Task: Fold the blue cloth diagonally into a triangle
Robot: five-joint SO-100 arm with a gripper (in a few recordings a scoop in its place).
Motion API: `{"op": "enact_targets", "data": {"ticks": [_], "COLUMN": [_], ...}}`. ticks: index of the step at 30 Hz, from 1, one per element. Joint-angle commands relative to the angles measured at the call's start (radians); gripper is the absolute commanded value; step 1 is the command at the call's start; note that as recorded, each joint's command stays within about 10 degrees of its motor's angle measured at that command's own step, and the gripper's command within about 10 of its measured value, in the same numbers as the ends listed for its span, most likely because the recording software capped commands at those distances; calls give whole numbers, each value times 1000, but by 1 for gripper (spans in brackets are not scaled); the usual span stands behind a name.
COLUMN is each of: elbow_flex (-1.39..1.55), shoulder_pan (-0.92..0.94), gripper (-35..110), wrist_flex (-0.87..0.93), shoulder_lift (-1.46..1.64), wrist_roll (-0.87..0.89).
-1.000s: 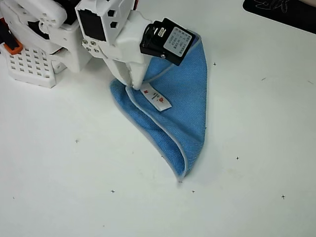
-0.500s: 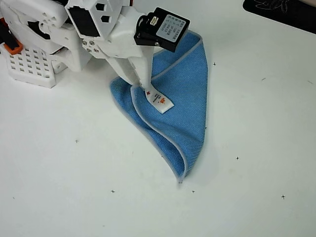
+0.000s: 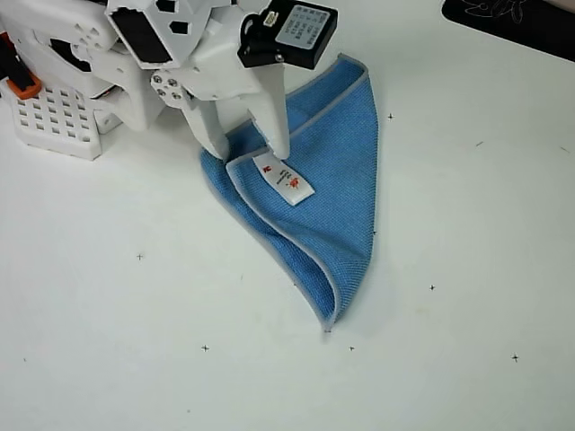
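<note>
I've got the blue cloth [image 3: 328,193] lying flat on the white tabletop [image 3: 467,269], already doubled over into a rough triangle, its tip pointing away from my fingers [image 3: 279,144]. They're spread now, straddling the folded corner and gripping nothing, with the white tag [image 3: 285,179] just below their tips. This is soft, light microfibre, limp with a nubby weave and a grey stitched hem; I judge it'll drag and bunch rather than slide, so the hemmed corner by the tag is the best spot to pinch.

Pincer [image 3: 247,151] spread apart over folded blue cloth [image 3: 332,189].
</note>
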Motion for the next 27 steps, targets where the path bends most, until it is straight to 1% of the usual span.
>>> {"op": "enact_targets", "data": {"ticks": [1, 27], "elbow_flex": [6, 17], "shoulder_pan": [-2, 109], "gripper": [39, 39], "wrist_flex": [14, 9], "shoulder_lift": [29, 29], "wrist_roll": [-20, 11]}}
